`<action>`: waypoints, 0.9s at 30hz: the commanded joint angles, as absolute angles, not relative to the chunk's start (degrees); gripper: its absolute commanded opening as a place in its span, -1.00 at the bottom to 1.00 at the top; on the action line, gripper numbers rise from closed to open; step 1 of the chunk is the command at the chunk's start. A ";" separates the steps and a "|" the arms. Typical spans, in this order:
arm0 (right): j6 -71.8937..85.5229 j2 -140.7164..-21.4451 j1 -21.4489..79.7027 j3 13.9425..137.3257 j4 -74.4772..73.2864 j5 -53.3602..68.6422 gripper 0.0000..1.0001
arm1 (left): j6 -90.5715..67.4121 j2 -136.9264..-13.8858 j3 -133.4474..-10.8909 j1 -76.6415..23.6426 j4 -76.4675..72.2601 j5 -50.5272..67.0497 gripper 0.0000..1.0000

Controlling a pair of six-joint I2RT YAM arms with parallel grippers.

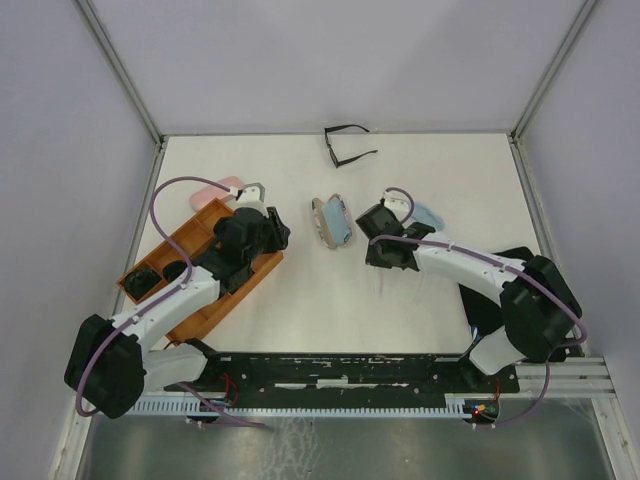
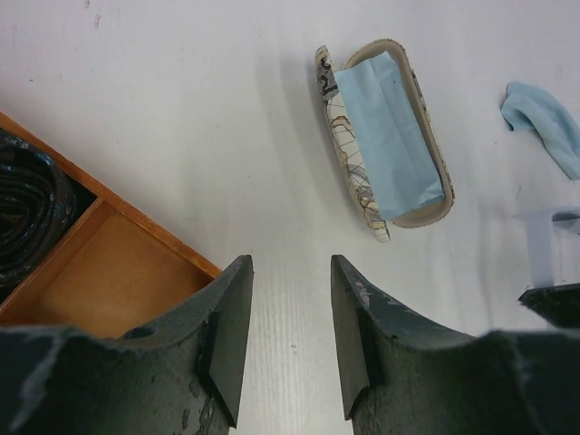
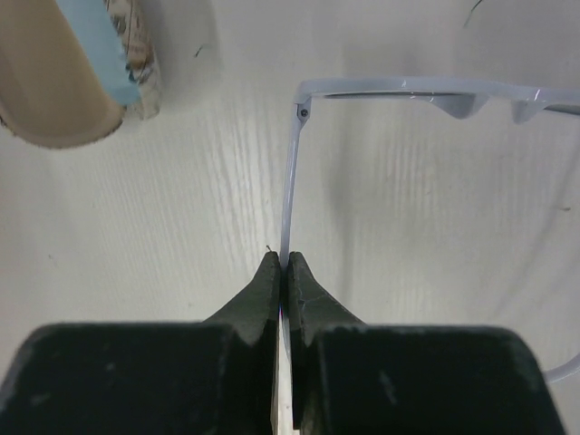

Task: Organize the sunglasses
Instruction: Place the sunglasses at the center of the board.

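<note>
- The right gripper has its jaws pressed together on the thin temple arm of a pair of clear-framed glasses. The arm runs straight out from the fingertips to the hinge, and the front of the frame crosses to the right beyond it.
- The wrist view does not show whether the frame rests on the white table or hangs just above it.
- Up and to the left of the hinge lies one end of an open patterned case with a blue lining, apart from the glasses.
- The left gripper hangs with its jaws apart and nothing between them, over the table just beside a corner of the wooden tray.
- One tray compartment holds a coiled black cable; the compartment next to it shows bare wood.
- A black-framed pair lies unfolded at the far edge, well apart from both arms. A blue cloth lies past the case.
- Risk: the grip is on one slim arm, far from the frame's weight, so the front would likely swing or fold at the hinge when carried.
- Risk: the smooth temple could slide out between the pads during a quick move.
- Risk: the trailing frame could catch the case rim.
- Risk: a carry towards the tray brings the two arms close together.
</note>
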State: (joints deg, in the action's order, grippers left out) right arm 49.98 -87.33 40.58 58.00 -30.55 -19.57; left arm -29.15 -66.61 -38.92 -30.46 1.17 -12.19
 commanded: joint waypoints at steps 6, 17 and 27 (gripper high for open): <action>53.22 -91.98 46.84 59.26 -31.22 -20.47 -0.69 | -32.16 -63.01 -37.37 -30.19 0.65 -10.42 -0.06; 40.30 -88.68 46.72 59.45 -30.07 -19.72 -0.36 | -32.08 -63.01 -37.54 -30.16 0.80 -11.16 -0.05; 15.04 -88.61 36.86 65.22 -39.14 -14.62 -0.34 | -31.68 -62.76 -38.50 -30.16 1.59 -11.21 -0.05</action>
